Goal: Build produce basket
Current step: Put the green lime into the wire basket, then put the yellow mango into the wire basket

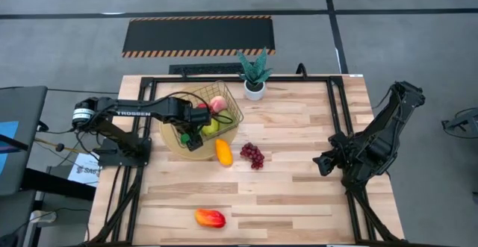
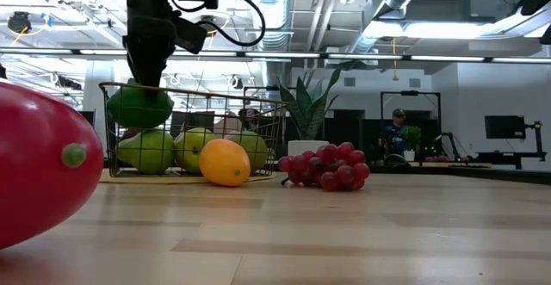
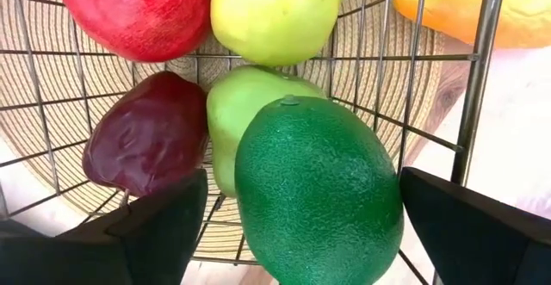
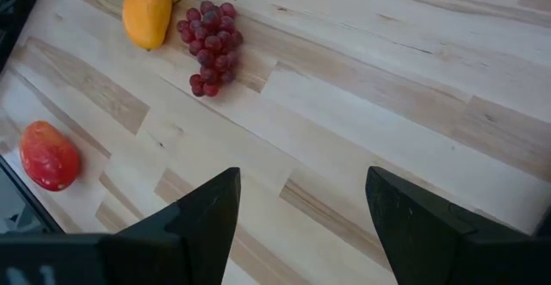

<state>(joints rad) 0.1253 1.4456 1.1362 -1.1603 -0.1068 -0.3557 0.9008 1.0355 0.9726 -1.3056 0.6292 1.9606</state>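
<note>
The gold wire basket (image 1: 224,116) stands on a round woven mat (image 1: 170,139) at the table's far left. In it lie a red apple (image 3: 133,14), a yellow-green fruit (image 3: 271,14), a green pear (image 3: 225,113), a dark red fruit (image 3: 146,143) and a pink peach (image 1: 217,103). My left gripper (image 3: 303,177) points down into the basket, open, with a green lime (image 3: 318,190) between its fingers. The lime (image 2: 140,108) sits at rim height on the green fruit below. My right gripper (image 1: 323,163) waits open above bare wood at the right. My left gripper's fingers stand on either side of the green lime, coming from above. A gap shows between one finger (image 3: 176,220) and the lime. Whether the other finger (image 3: 456,220) touches the lime's side (image 3: 392,190) I cannot tell.
Outside the basket, a yellow-orange mango (image 1: 223,151) and purple grapes (image 1: 252,155) lie beside the mat. A red-orange mango (image 1: 210,218) lies near the front edge. A potted plant (image 1: 255,74) stands at the far edge. Bare wood stretches between the grapes and the right arm.
</note>
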